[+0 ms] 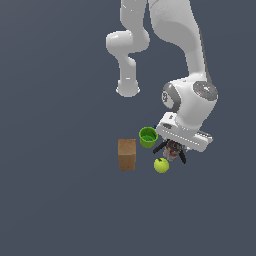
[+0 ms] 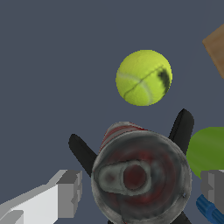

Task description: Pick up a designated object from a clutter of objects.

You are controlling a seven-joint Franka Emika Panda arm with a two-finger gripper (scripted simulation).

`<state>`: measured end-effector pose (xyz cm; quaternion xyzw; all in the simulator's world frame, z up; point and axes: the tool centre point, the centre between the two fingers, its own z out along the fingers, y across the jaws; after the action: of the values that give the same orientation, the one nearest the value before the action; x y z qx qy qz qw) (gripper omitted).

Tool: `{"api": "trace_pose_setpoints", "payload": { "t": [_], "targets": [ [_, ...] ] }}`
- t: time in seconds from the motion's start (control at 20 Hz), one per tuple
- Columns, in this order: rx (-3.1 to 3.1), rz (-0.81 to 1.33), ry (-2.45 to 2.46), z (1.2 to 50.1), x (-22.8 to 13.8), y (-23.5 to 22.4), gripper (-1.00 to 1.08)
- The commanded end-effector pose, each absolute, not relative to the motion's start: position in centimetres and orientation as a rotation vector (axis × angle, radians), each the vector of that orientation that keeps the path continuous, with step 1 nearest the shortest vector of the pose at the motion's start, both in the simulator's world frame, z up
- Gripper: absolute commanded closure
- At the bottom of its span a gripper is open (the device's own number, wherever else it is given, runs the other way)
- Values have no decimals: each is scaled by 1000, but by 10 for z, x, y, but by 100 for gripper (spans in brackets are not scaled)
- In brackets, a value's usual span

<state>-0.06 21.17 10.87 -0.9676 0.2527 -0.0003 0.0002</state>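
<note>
The designated object, a greyish can (image 2: 140, 175) with a red-and-white label, stands upright among the clutter of objects and I see its top from straight above. My gripper (image 2: 141, 190) is open and low around the can, with one grey finger (image 2: 69, 192) on each side and a small gap to each. In the exterior view most of the can (image 1: 172, 152) shows below the gripper. The arms of a black clamp (image 2: 83, 151) stick out from under the can.
A yellow-green ball (image 1: 161, 165) lies just in front of the can, also in the wrist view (image 2: 143, 78). The green cup (image 1: 148, 136) stands close beside the gripper. The brown box (image 1: 127, 154) stands further to the exterior view's left.
</note>
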Motion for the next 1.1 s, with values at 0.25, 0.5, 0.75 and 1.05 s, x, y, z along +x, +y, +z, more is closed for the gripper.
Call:
{"api": "trace_pose_setpoints", "payload": {
  "t": [0.25,0.5,0.75,1.05],
  "targets": [
    [-3039,0,796,80,-1,212,-92],
    [-3039,0,796,77,-1,212,108],
    [-3039,0,796,77,-1,212,108],
    [-3039,0,796,79,-1,212,108]
  ]
}}
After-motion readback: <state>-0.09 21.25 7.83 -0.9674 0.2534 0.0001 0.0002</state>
